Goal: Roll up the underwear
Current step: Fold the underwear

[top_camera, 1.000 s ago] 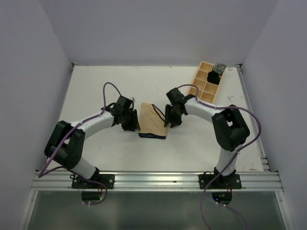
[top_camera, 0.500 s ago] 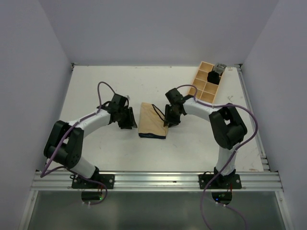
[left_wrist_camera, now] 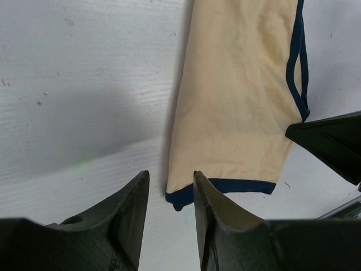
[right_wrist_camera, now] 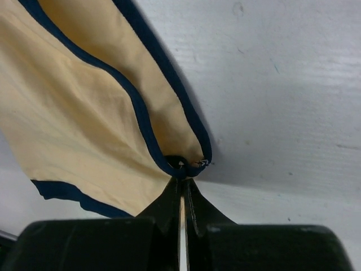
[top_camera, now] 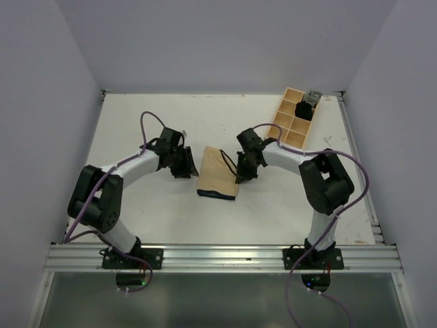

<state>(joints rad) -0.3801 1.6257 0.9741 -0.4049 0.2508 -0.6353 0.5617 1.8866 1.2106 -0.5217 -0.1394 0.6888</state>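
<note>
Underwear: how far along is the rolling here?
Done: the underwear lies flat on the table as a narrow strip. In hand: the right tool is shut on a dark-trimmed edge loop; the left tool stands open at the strip's corner, holding nothing. Left: the whole roll; no turn shows yet.

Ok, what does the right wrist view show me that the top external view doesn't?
Only the right wrist view: the right tool is shut, its tips pinching the dark-trimmed corner of the underwear. Only the top external view: the left tool beside the underwear's left edge, and the wooden tray at the far right with a dark item in one compartment. Both: the underwear lying on the white table, with the right tool at its right edge.
</note>
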